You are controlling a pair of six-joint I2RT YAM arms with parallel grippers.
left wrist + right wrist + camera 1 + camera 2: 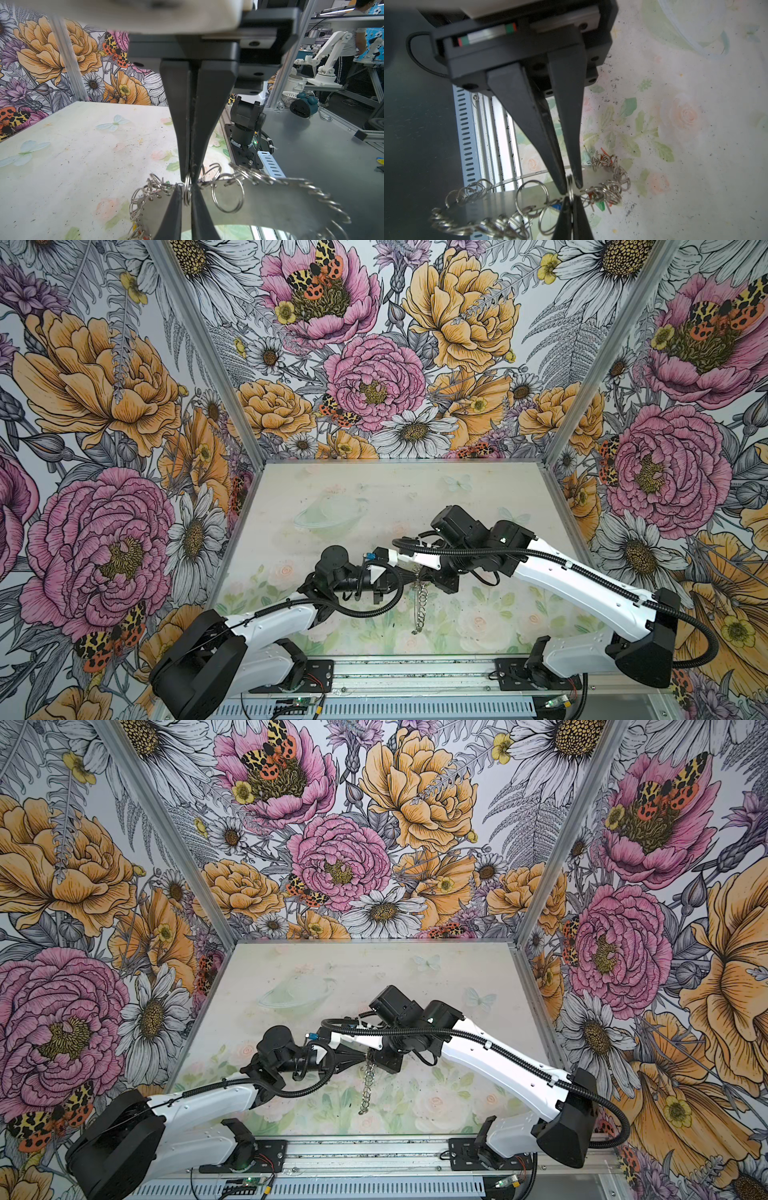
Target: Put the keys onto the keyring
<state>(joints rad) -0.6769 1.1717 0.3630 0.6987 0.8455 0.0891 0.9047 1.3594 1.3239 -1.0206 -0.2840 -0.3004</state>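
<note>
The keyring (419,601) is held edge-on over the table (374,497), hung between both arms. The right gripper (570,188) is clamped on one wire loop (186,196) at the rim. The left gripper (188,181) is slightly open around apparently the same loop. The keys (607,187) are bunched just beside. Hoop judged stiff, slick, pendulous. Loops judged thin, springy, prone to twist, and best taken flat across the wire.

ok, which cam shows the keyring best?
Left wrist: the keyring shows its broad flat grey face and looped rim. The right wrist view shows a narrower stretch of that face. In both top views the keyring hangs edge-on, like a chain.
</note>
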